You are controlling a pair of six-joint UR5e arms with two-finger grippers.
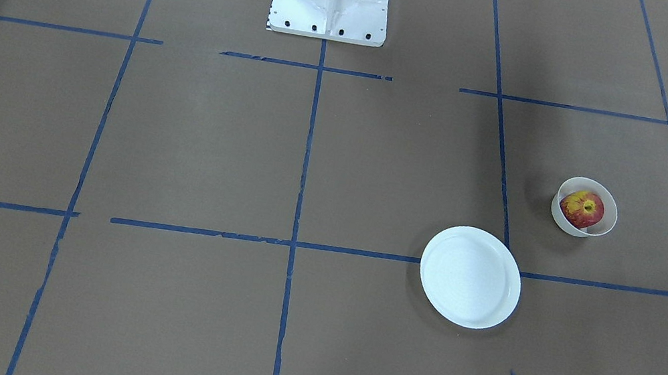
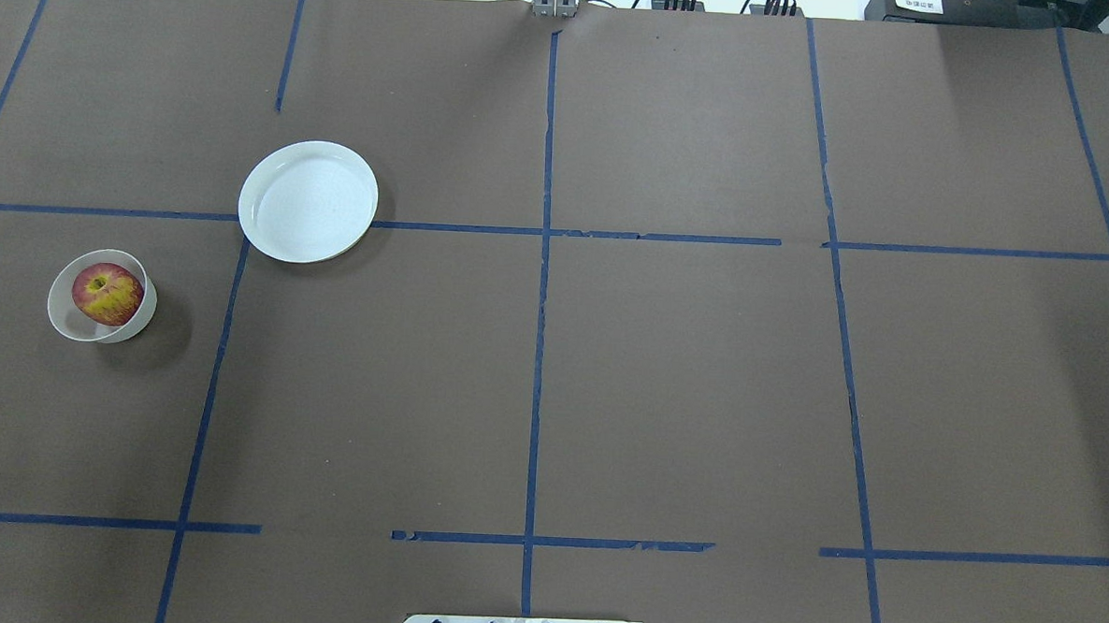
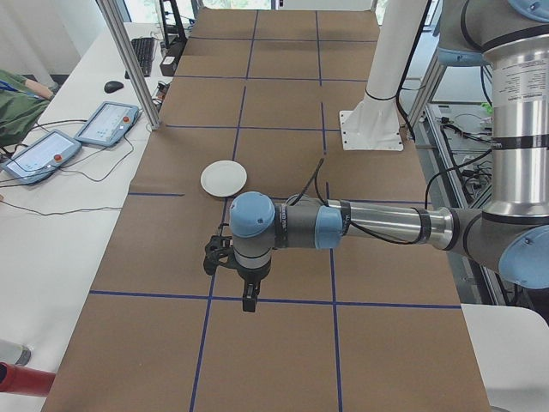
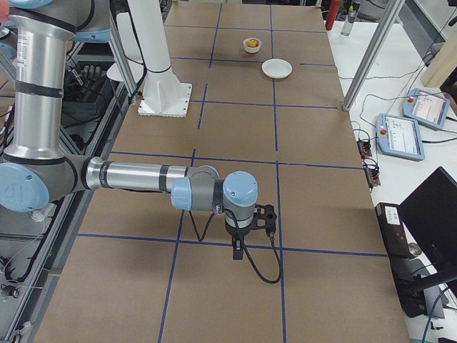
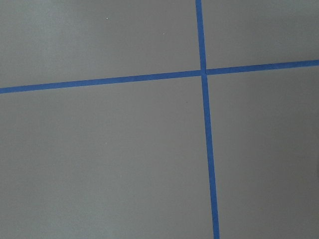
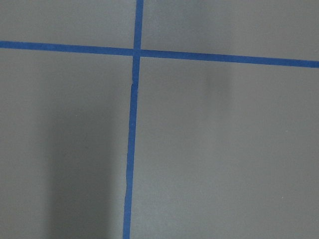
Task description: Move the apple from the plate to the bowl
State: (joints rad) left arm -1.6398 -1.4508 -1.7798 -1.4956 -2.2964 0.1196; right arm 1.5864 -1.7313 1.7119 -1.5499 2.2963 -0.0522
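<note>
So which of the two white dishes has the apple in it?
The small, deep bowl: the apple sits inside it. The wide, shallow plate beside it holds nothing.

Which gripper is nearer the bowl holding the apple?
Left. The left gripper hangs over the table's end on the bowl's side. The right gripper hangs over the opposite end, with most of the table's length between it and the bowl.

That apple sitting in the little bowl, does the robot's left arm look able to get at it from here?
Probably yes. The apple sits uncovered in the bowl on the left arm's side of the table, with nothing above or against it. The empty plate stands apart.
</note>
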